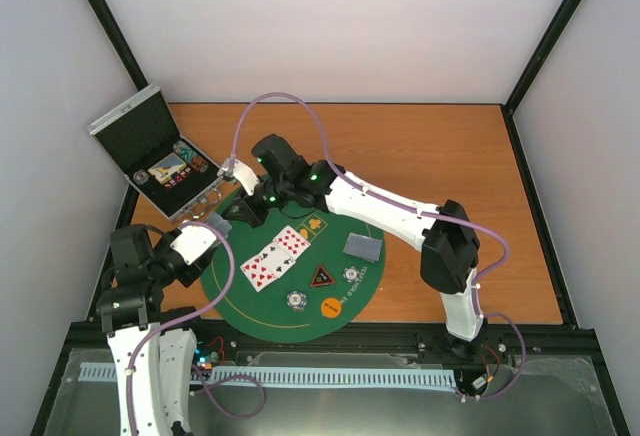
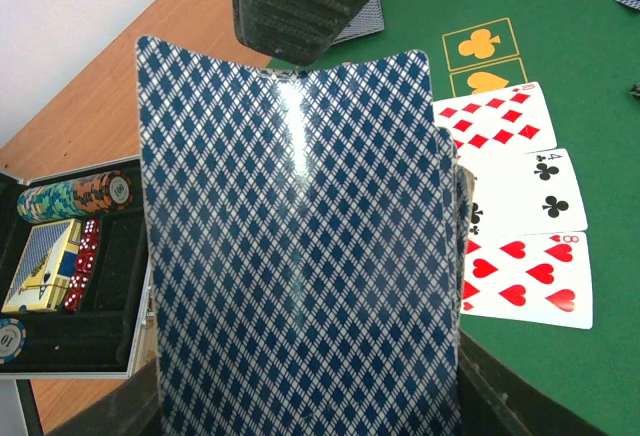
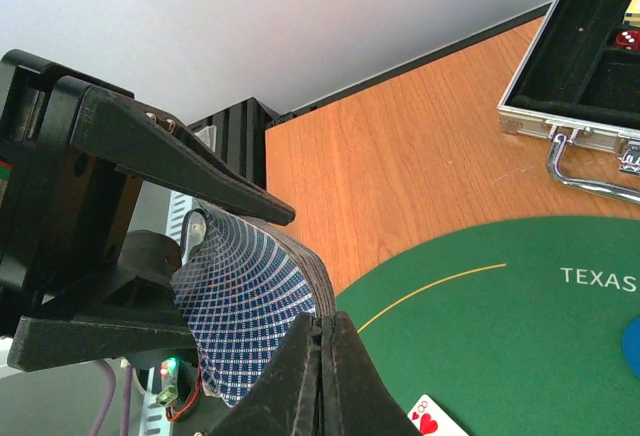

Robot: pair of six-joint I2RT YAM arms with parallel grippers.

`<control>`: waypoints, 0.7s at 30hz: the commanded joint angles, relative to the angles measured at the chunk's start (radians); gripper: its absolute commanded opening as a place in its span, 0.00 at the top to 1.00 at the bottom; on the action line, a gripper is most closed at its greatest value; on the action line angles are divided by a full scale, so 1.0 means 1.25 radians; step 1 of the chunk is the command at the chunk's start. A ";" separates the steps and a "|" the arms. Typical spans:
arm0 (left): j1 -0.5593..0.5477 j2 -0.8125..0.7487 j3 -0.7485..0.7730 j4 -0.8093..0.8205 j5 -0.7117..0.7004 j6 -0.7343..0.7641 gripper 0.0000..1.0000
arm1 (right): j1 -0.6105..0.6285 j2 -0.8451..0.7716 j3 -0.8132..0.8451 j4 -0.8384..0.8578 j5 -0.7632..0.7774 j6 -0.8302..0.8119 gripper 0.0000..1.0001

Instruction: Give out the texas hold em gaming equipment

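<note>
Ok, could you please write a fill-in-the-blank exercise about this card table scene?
1. The bent stack of blue-diamond-backed playing cards is held by the ____ pincer.
2. On the round green felt mat, the face-up white card between the diamonds card and the hearts card is the four of ____.
3. The lid of the silver case with black lining is ____.
Missing words: left; clubs; open.

Open case [image 1: 135, 131] left, cards [image 1: 272, 256] centre, bare tabletop [image 1: 430, 146] free beyond
</note>
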 commanded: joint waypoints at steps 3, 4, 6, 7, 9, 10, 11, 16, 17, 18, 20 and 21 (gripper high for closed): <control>-0.001 0.004 0.010 0.015 0.017 0.015 0.49 | -0.003 -0.016 0.027 -0.006 -0.032 0.005 0.86; -0.001 0.005 0.011 0.016 0.017 0.015 0.49 | -0.004 -0.010 0.028 -0.005 -0.029 0.009 0.82; 0.000 0.004 0.011 0.016 0.018 0.015 0.49 | -0.003 0.001 0.037 -0.007 -0.021 0.011 0.76; -0.001 0.005 0.011 0.015 0.018 0.015 0.49 | -0.003 0.007 0.042 -0.006 -0.025 0.012 0.74; 0.000 0.005 0.011 0.014 0.018 0.016 0.49 | -0.001 0.018 0.054 -0.002 -0.049 0.013 0.69; -0.001 0.006 0.011 0.013 0.018 0.016 0.49 | 0.000 0.026 0.060 -0.003 -0.052 0.011 0.66; -0.001 0.007 0.011 0.014 0.019 0.016 0.49 | 0.001 0.032 0.065 -0.005 -0.046 0.009 0.63; -0.001 0.005 0.010 0.014 0.019 0.018 0.49 | 0.002 0.069 0.088 -0.023 -0.024 0.005 0.49; 0.000 0.005 0.011 0.014 0.019 0.017 0.49 | 0.002 0.073 0.090 -0.023 -0.029 0.005 0.47; -0.001 0.005 0.011 0.014 0.018 0.017 0.49 | 0.003 0.075 0.091 -0.019 -0.035 0.004 0.45; -0.001 0.005 0.011 0.014 0.019 0.017 0.49 | 0.005 0.079 0.094 -0.016 -0.040 0.000 0.40; -0.001 0.006 0.011 0.014 0.019 0.018 0.49 | 0.006 0.081 0.097 -0.019 -0.041 -0.002 0.37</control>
